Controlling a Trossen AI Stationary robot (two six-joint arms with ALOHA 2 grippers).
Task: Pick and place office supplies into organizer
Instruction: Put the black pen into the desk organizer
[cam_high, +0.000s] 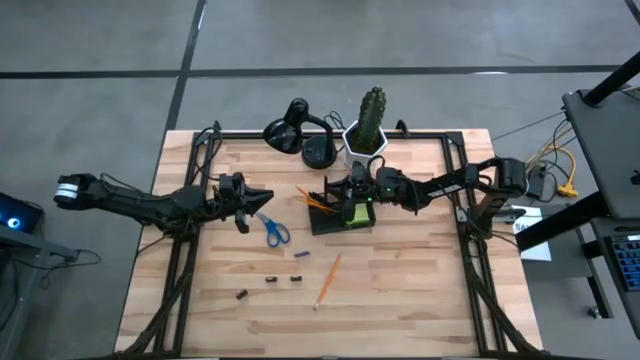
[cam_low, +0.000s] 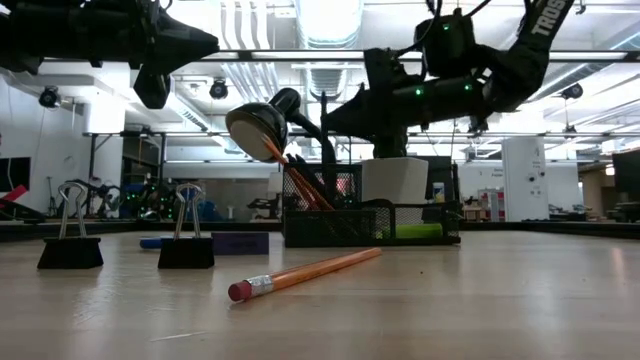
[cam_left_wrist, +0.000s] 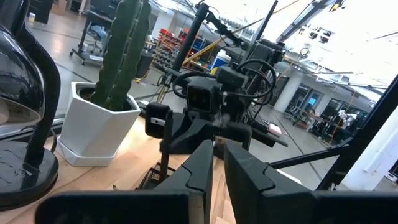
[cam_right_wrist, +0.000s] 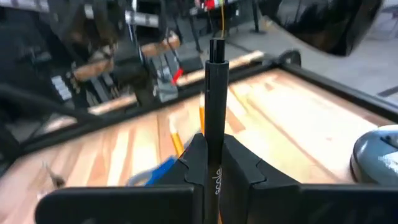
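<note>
Near the table's middle, the dark mesh desk organizer (cam_high: 340, 218) is seen already loaded with orange pencils (cam_high: 316, 199) and a lime-green sticky pad (cam_high: 357, 213). Above it, a thin black pen (cam_right_wrist: 215, 99) is clamped upright by the right gripper (cam_high: 358, 188). Blue-handled scissors (cam_high: 273, 230), a loose orange pencil (cam_high: 327, 280) and black binder clips (cam_high: 271, 280) are left outside. The left gripper (cam_high: 250, 204) is held shut and empty above the scissors.

Left gripper (cam_left_wrist: 216, 177) fingers nearly together, nothing between; right gripper (cam_left_wrist: 208, 127) straight ahead over wooden table (cam_left_wrist: 134, 163); cactus (cam_left_wrist: 121, 53) in white pot (cam_left_wrist: 96, 127); black lamp base (cam_left_wrist: 25, 177) alongside
</note>
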